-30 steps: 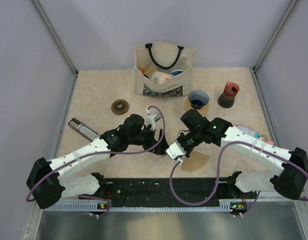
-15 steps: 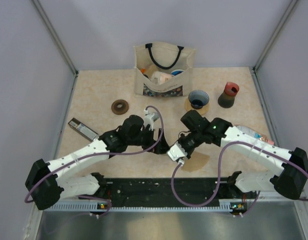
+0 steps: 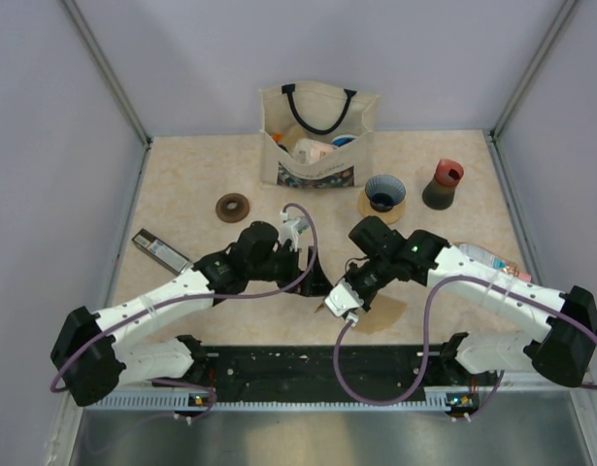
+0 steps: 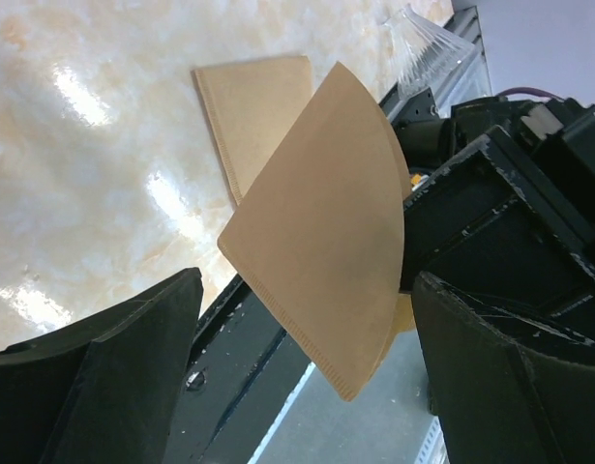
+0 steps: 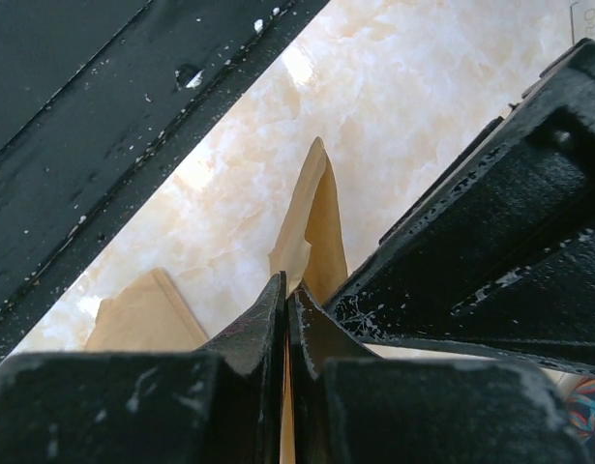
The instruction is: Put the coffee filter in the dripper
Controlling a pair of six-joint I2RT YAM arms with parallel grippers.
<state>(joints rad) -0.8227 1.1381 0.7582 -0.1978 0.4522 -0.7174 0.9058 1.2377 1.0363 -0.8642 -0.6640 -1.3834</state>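
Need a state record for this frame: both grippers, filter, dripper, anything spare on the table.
right gripper: shut on filter, holding it up off the table
left gripper: open, one jaw each side of the filter, not gripping it
dripper: upright at the far side, no filter seen in it
second filter: flat on the table near the right gripper
task: filter not yet in dripper
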